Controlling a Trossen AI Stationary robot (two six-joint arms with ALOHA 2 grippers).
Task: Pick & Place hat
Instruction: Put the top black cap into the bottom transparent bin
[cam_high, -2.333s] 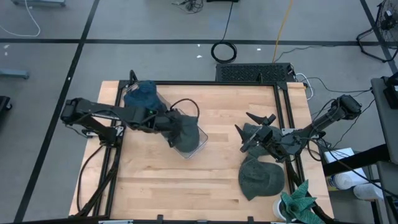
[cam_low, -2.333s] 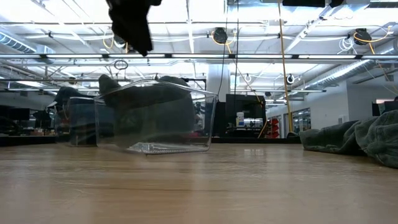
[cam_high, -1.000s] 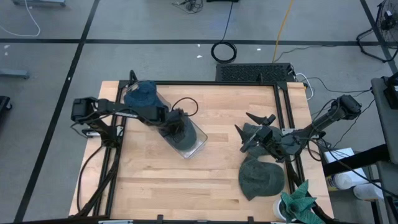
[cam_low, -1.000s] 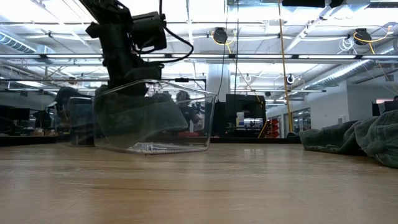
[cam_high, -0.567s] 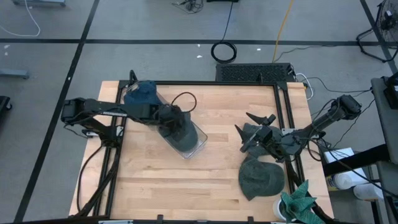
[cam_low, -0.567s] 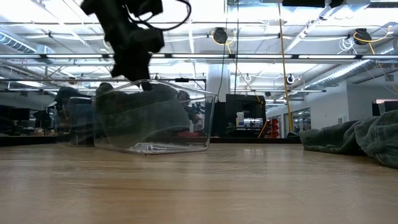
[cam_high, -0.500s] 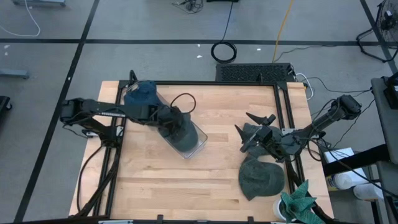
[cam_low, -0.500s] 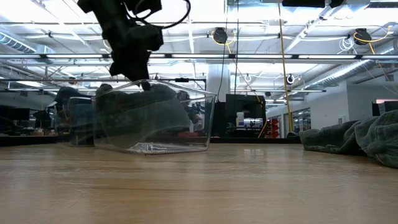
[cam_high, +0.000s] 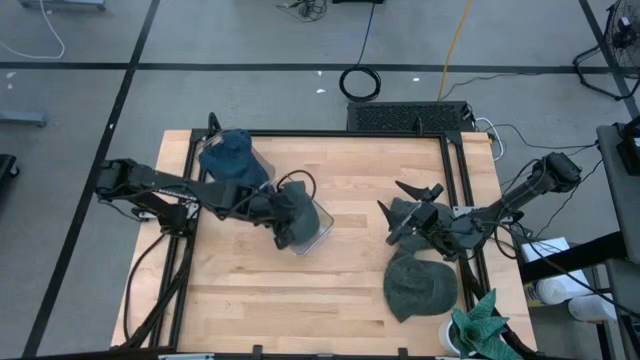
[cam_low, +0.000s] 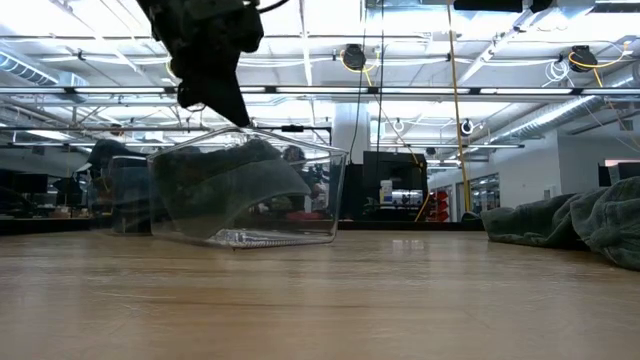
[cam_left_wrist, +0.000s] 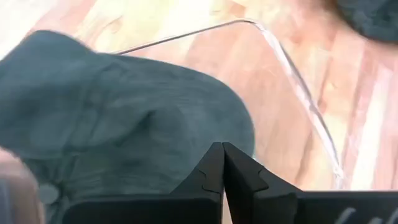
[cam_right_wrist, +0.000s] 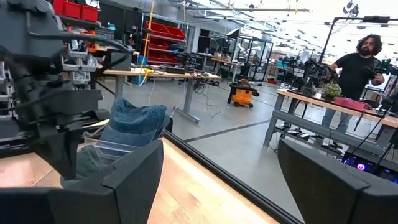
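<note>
A dark grey-teal hat (cam_left_wrist: 124, 112) lies inside the clear bin (cam_low: 300, 200) left of the table's middle, its crown up. My left gripper (cam_left_wrist: 222, 163) hangs shut just above the hat and the bin's rim (cam_low: 240, 118), with nothing between its fingers. My right gripper (cam_high: 392, 212) waits open at the table's right side. A grey-green hat (cam_high: 420, 285) lies flat on the table on the near side of it. In the low view, grey-green cloth (cam_low: 585, 225) is heaped at the right.
A blue hat (cam_high: 228, 155) sits on a second clear container at the far left corner. A green potted plant stands at the near right corner. Bare wood (cam_high: 300, 300) stretches along the near half of the table. A person (cam_right_wrist: 364, 62) stands in the room beyond.
My left gripper has come down to just above the clear bin's rim and shifted slightly toward the table's near edge. The dark hat has stayed in the bin.
</note>
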